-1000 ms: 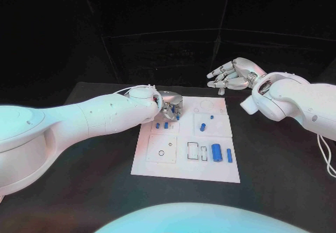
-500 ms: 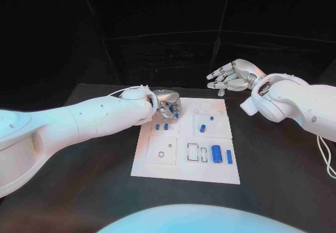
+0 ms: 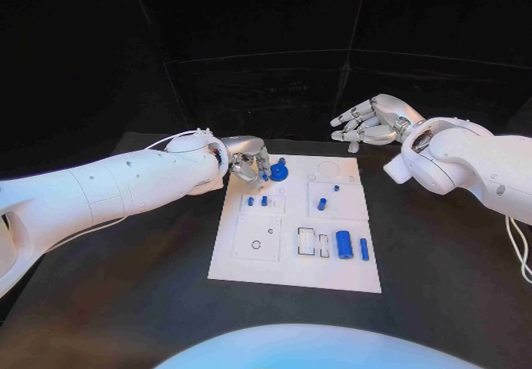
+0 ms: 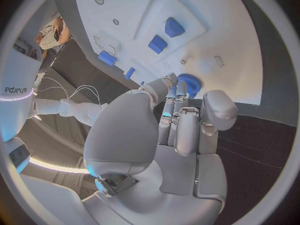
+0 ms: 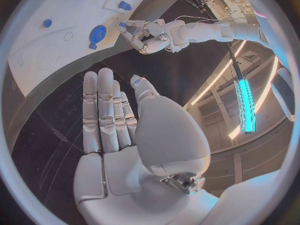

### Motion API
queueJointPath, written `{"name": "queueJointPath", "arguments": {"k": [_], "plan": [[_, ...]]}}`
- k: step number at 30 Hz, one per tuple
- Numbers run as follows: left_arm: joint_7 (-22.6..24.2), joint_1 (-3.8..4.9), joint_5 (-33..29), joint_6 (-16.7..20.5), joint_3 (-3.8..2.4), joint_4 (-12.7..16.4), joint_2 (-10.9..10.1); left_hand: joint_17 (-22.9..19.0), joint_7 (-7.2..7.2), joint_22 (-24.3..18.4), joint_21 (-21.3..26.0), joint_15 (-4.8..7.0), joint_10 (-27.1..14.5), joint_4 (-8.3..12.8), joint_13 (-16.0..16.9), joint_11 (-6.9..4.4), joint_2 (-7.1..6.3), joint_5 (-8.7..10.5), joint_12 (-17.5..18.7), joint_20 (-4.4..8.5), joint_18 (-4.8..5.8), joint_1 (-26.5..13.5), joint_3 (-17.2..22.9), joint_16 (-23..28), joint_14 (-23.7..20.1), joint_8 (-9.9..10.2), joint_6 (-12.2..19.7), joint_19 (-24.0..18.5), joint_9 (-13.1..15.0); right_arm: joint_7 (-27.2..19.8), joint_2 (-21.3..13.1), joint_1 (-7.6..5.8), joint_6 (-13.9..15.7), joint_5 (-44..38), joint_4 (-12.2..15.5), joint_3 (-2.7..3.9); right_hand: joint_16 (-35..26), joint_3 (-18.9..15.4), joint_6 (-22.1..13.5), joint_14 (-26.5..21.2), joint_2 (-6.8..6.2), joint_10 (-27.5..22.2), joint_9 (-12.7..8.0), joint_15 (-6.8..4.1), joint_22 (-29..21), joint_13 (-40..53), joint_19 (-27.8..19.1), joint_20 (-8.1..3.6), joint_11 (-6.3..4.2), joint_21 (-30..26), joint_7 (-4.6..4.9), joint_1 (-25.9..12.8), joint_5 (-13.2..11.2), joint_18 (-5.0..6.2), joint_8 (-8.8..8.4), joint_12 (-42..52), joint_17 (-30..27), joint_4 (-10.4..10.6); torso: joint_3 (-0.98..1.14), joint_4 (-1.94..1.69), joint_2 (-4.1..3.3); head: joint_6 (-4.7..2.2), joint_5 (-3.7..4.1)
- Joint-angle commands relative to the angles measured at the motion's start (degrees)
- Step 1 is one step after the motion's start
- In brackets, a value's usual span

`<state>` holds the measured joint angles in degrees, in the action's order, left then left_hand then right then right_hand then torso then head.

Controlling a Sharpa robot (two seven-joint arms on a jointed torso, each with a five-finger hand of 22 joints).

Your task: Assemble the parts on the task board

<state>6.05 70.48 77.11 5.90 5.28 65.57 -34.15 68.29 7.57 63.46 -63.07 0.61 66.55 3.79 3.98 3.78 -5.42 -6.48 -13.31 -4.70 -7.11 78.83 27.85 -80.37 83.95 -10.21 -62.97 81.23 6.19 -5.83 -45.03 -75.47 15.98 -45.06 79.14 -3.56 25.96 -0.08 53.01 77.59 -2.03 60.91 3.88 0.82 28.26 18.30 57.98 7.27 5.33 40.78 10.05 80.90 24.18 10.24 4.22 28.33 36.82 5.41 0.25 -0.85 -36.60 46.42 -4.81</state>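
The white task board lies in the middle of the black table. A blue round gear-like part stands at the board's far left corner, also seen in the wrist views. My left hand hovers just left of it, fingertips close to the gear with a small blue piece held. My right hand hangs in the air beyond the board's far right corner, fingers spread and empty. Two small blue pieces, a blue peg, a blue cylinder and a thin blue bar sit on the board.
Two empty rectangular slots lie left of the cylinder, a small round hole sits in the near left panel, and a circle outline marks the far edge. Black table surrounds the board on all sides.
My left hand has drawn back to the left off the board's far corner, uncovering the blue gear that it covered before. The right hand has barely moved.
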Motion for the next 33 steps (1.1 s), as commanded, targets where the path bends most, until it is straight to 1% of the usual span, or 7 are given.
{"name": "queueJointPath", "arguments": {"k": [1, 5, 11, 17, 19, 29, 33], "plan": [[-0.7, 0.09, -1.2, -2.3, -0.12, -0.1, -0.4, -0.1, 0.09, 0.1, -0.2, 0.38, 0.5, 0.3, 0.0, -0.01, -0.11, 0.25, 0.3, -0.03, 0.85, -0.6, 0.1, -0.2, 2.0, 0.4, -0.4, 0.4, 0.0, -0.5, -0.1, -0.10, 0.0, 0.2, 0.0, 0.04, -0.2, 0.3, 0.0, 0.2, 0.11, -0.1, 0.0, 0.14, -0.1, -0.1, 0.3, -0.07, 0.00, -0.3, 0.23, 0.1, 0.3, 0.22, -0.14, -0.2, 0.1, 0.0, 0.01, 0.03, -0.01, 0.05, -0.06], [-1.1, 0.08, -1.2, -3.8, -0.13, -0.4, -0.7, -0.1, 0.05, 0.1, -0.2, 0.39, 0.6, 0.4, 0.1, -0.02, -0.20, 0.27, 0.4, -0.03, 0.85, -0.7, 0.0, -0.2, 2.0, 0.4, -0.4, 0.4, 0.0, -0.5, -0.1, -0.10, 0.0, 0.2, 0.0, 0.04, -0.2, 0.3, 0.0, 0.2, 0.11, -0.1, 0.0, 0.14, -0.1, -0.1, 0.3, -0.07, 0.00, -0.3, 0.23, 0.1, 0.3, 0.22, -0.14, -0.2, 0.1, 0.0, 0.01, 0.11, -0.05, 0.08, -0.19], [-1.3, -0.07, -1.2, -5.8, -0.11, -1.5, -0.1, -0.2, 0.03, 0.0, -0.1, 0.39, 0.6, 0.4, 0.0, -0.02, -0.36, 0.34, 0.6, -0.03, 0.82, -0.9, -0.1, -0.2, 2.0, 0.6, -0.4, 0.4, 0.0, -0.5, 0.0, -0.09, -0.1, 0.2, 0.0, 0.04, -0.2, 0.3, 0.0, 0.2, 0.11, -0.1, 0.0, 0.14, -0.1, -0.1, 0.3, -0.07, 0.00, -0.3, 0.23, 0.1, 0.3, 0.22, -0.14, -0.2, 0.1, 0.0, -0.03, 0.22, -0.11, 0.13, -0.33], [-1.3, -0.34, -0.8, -6.1, -0.09, -2.5, 0.5, -0.2, 0.04, -0.1, 0.0, 0.39, 0.6, 0.5, 0.0, -0.02, -0.36, 0.35, 0.6, -0.03, 0.80, -0.9, -0.1, -0.2, 2.0, 0.6, -0.4, 0.3, 0.0, -0.4, 0.0, -0.09, 0.0, 0.2, 0.0, 0.04, -0.2, 0.3, 0.0, 0.2, 0.11, -0.1, 0.0, 0.14, -0.1, -0.1, 0.3, -0.07, 0.00, -0.3, 0.23, 0.1, 0.3, 0.22, -0.14, -0.2, 0.1, 0.0, -0.01, 0.21, -0.11, 0.11, -0.28], [-1.2, -0.39, -0.7, -6.2, -0.09, -2.8, 0.7, -0.2, 0.04, -0.1, 0.0, 0.39, 0.6, 0.5, 0.0, -0.02, -0.36, 0.35, 0.6, -0.03, 0.80, -0.9, -0.1, -0.2, 2.0, 0.6, -0.4, 0.3, 0.0, -0.4, 0.0, -0.09, 0.0, 0.2, 0.0, 0.04, -0.2, 0.3, 0.0, 0.2, 0.11, -0.1, 0.0, 0.14, -0.1, -0.1, 0.3, -0.07, 0.00, -0.3, 0.23, 0.1, 0.3, 0.22, -0.14, -0.2, 0.1, 0.0, 0.03, 0.22, -0.08, 0.17, -0.31], [-1.1, -0.82, -0.6, -6.8, -0.09, -3.9, 1.7, -0.2, 0.03, -0.1, 0.0, 0.39, 0.7, 0.5, 0.1, -0.04, -0.28, 0.37, 0.7, -0.03, 0.79, -0.9, -0.1, -0.1, 1.9, 0.6, -0.4, 0.3, 0.0, -0.4, 0.0, -0.09, 0.0, 0.2, 0.1, 0.04, -0.2, 0.3, 0.0, 0.2, 0.11, -0.1, 0.0, 0.14, -0.1, -0.1, 0.3, -0.07, 0.00, -0.3, 0.23, 0.1, 0.3, 0.22, -0.14, -0.2, 0.1, 0.0, 0.01, 0.22, -0.07, 0.24, -0.31], [-0.9, -1.01, -0.6, -6.9, -0.09, -4.1, 1.9, -0.3, 0.02, -0.1, 0.1, 0.40, 0.8, 0.5, 0.1, -0.05, -0.26, 0.39, 0.7, -0.03, 0.78, -1.0, -0.1, -0.1, 1.9, 0.6, -0.5, 0.3, 0.0, -0.4, 0.0, -0.09, 0.0, 0.2, 0.1, 0.04, -0.2, 0.3, 0.0, 0.2, 0.11, -0.1, 0.0, 0.14, -0.1, -0.1, 0.3, -0.07, 0.00, -0.3, 0.23, 0.1, 0.3, 0.22, -0.14, -0.2, 0.1, 0.0, 0.03, 0.16, -0.09, 0.30, -0.25]]}}
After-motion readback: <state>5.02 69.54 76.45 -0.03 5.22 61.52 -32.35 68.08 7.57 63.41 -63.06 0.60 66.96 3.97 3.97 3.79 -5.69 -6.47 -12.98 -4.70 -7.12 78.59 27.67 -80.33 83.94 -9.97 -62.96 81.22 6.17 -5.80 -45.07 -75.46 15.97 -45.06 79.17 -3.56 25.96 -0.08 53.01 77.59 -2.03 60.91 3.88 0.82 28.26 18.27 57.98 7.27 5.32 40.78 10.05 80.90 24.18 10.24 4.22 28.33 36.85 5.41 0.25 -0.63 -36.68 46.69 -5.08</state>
